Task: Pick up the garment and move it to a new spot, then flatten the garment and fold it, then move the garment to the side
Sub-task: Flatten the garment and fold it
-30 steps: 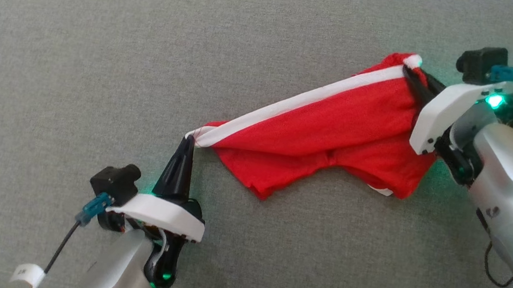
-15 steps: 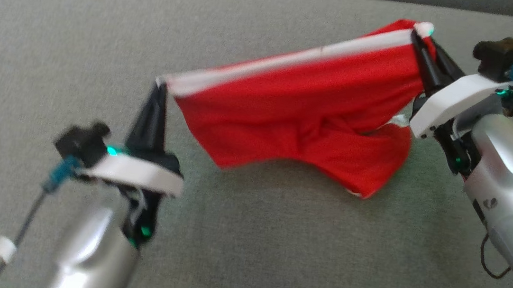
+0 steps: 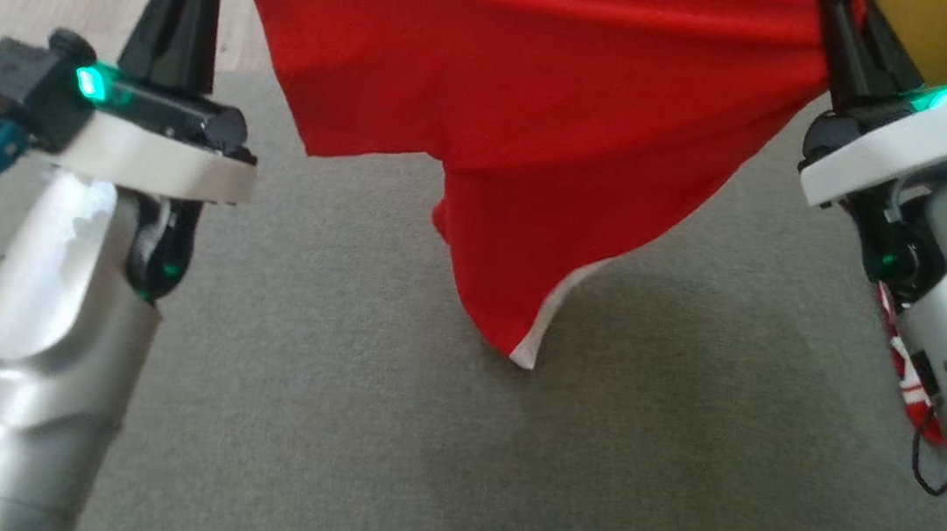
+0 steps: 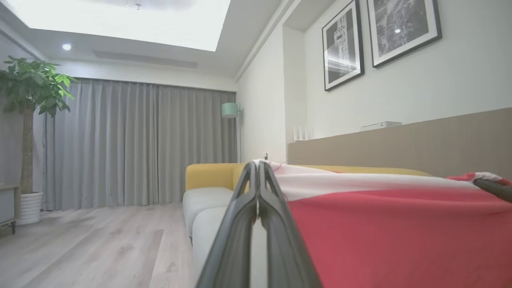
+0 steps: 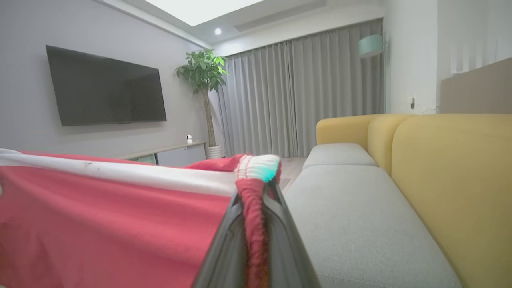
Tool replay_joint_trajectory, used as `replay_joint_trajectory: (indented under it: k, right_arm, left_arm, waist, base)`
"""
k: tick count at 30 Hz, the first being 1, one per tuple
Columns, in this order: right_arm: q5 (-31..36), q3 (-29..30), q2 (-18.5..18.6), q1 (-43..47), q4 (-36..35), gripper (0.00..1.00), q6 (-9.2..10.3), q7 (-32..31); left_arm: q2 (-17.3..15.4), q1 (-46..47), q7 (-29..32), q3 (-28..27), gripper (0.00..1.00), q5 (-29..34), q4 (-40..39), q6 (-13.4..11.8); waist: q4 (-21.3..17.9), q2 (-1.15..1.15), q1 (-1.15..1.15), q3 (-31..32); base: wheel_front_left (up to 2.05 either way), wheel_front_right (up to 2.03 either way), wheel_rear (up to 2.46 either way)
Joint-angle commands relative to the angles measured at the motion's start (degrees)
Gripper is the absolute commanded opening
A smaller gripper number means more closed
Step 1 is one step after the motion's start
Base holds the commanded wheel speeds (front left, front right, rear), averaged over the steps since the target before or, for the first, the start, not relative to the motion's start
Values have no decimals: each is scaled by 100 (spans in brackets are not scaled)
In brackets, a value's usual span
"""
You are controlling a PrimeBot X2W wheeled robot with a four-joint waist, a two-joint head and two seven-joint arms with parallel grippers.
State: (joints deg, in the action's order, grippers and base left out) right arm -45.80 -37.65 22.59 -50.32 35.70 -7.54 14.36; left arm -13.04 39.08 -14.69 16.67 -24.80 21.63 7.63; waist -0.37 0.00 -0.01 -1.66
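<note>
Both our left end effector [image 4: 258,165] and right end effector [image 5: 256,192] pinch the garment [image 3: 527,86] by its top corners, its long axis strung level between them.

Matt red cloth garment [image 3: 545,88], coarse grey upholstery [image 3: 334,418]

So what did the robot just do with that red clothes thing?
Both arms rose, lifting the red fabric garment with a white band off the grey sofa cushion. Before it sagged onto the cushion; now it hangs stretched between them, one corner dangling. The camera shifted too. Unchanged: the left pincer and right pincer stay shut on the band's ends.
</note>
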Motion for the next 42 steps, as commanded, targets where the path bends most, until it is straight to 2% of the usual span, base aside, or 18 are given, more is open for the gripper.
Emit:
replay_joint_trajectory:
  k: [1, 9, 15, 21, 24, 27, 32, 37, 42]
  right_arm:
    - [-26, 162, 187, 20, -257, 0, 5, 62]
    - [-52, 612, 472, 123, -1076, 0, 5, -386]
    - [256, 933, 356, -154, -991, 0, 5, -477]
    - [1163, 1388, -59, -1343, -147, 0, 5, -38]
    - [1664, 1791, -225, -1866, 16, 0, 5, 53]
    - [2190, 2035, -357, -1937, -272, 0, 5, 60]
    - [2536, 1967, -416, -996, -368, 1, 5, 62]
    - [2507, 1879, -408, 466, -465, 0, 5, 62]
    - [2411, 1860, -579, 1900, -679, 0, 5, 63]
  left_arm:
    - [-367, 416, 58, -252, 0, 59, -244, -16]
    - [-645, 749, 534, -322, 0, 204, -775, -294]
    - [-594, 1298, 664, -192, 0, 399, -609, -402]
    - [-471, 2627, 132, -190, 0, 969, 261, -844]
    - [-344, 3155, -6, -256, 0, 1157, 301, -1024]
    - [-165, 3286, -26, -381, 0, 1262, -54, -1087]
    - [193, 2159, -28, -502, 0, 1268, -482, -931]
    - [656, 248, -29, -677, 0, 1178, -659, -725]
    - [923, -1438, -30, -913, 0, 1149, -580, -471]
  waist:
    - [-101, 0, 1, 76]
    - [-139, 0, 1, -235]
    - [-66, 0, 1, -755]
    - [77, 0, 1, -1393]
    - [161, 0, 1, -1578]
    - [232, 0, 1, -1704]
    - [315, 0, 1, -1680]
    - [334, 0, 1, -1505]
    - [265, 0, 1, -1175]
  base:
    - [0, 0, 0]
    - [0, 0, 0]
    - [0, 0, 0]
    - [0, 0, 0]
    - [0, 0, 0]
    - [0, 0, 0]
    - [0, 0, 0]
    - [0, 0, 0]
    - [0, 0, 0]
